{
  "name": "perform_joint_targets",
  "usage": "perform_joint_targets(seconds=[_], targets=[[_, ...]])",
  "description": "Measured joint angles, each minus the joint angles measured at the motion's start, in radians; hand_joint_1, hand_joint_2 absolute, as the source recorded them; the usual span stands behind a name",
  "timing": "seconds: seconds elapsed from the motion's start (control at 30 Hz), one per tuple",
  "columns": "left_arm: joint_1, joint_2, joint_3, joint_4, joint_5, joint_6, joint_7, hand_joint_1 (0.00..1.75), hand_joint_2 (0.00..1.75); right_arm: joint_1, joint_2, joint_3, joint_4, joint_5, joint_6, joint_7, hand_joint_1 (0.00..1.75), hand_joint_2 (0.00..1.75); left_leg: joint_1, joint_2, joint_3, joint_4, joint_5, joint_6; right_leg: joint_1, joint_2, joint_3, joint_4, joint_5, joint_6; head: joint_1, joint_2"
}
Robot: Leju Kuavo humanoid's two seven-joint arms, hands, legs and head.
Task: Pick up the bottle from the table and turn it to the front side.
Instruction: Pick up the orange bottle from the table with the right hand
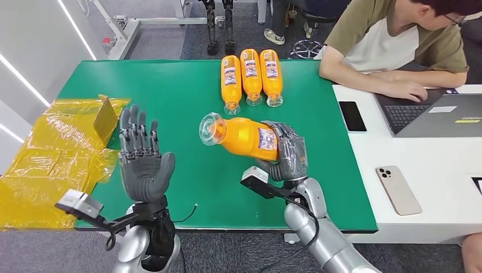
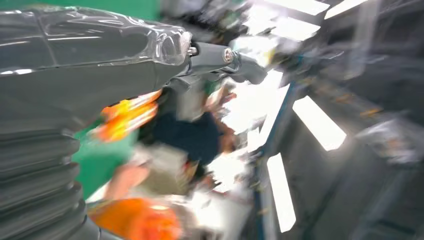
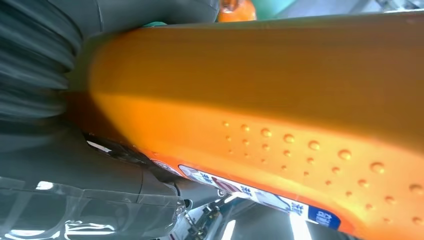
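My right hand (image 1: 287, 151) grips an orange bottle (image 1: 241, 136) by its labelled end and holds it above the green table (image 1: 182, 91), lying sideways with its clear cap pointing left. The right wrist view is close on the bottle's dimpled orange body (image 3: 280, 105) and a strip of its label. Held up with the palm facing me, my left hand (image 1: 142, 159) stands over the table's front left, fingers spread and nothing in it. The left wrist view is blurred, with my left hand (image 2: 95, 55) across the top.
Three more orange bottles (image 1: 250, 77) lie side by side at the table's far edge. Crumpled yellow plastic wrap (image 1: 51, 159) covers the left end. A person (image 1: 392, 45) sits at the adjoining white table (image 1: 432, 182) with a laptop (image 1: 437, 116) and two phones.
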Motion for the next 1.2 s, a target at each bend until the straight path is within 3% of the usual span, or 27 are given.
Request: perform_joint_targets(seconds=[0.23, 0.53, 0.93, 1.2], targets=[[-0.01, -0.002, 0.0, 0.048, 0.001, -0.128, 0.045, 0.0, 1.75, 0.007, 0.039, 0.074, -0.022, -0.085, 0.006, 0.046, 1.73, 1.75, 0.0, 0.001, 0.0, 0.0, 0.0, 0.0, 0.0, 0.001, -0.001, 0.0, 0.0, 0.0, 0.0, 0.0], [-0.025, -0.002, -0.007, 0.071, -0.051, -0.176, 0.054, 0.0, 1.75, 0.016, 0.041, 0.167, -0.08, -0.084, 0.052, 0.085, 1.73, 1.75, 0.0, 0.002, 0.0, 0.0, 0.0, 0.0, 0.0, 0.002, -0.001, 0.0, 0.0, 0.0, 0.0, 0.0], [-0.024, 0.016, -0.002, 0.081, -0.078, -0.199, 0.034, 0.0, 1.75, -0.018, 0.028, 0.271, -0.121, -0.072, 0.311, 0.11, 1.74, 1.75, 0.0, 0.002, 0.0, 0.0, 0.0, 0.0, 0.0, 0.002, -0.001, 0.0, 0.0, 0.0, 0.0, 0.0], [-0.02, 0.024, 0.01, 0.081, -0.087, -0.199, 0.031, 0.0, 1.75, -0.075, 0.019, 0.31, -0.119, -0.098, 0.385, 0.115, 1.73, 1.75, 0.0, 0.002, 0.0, 0.0, 0.0, 0.0, 0.0, 0.001, -0.001, 0.0, 0.0, 0.0, 0.0, 0.0]])
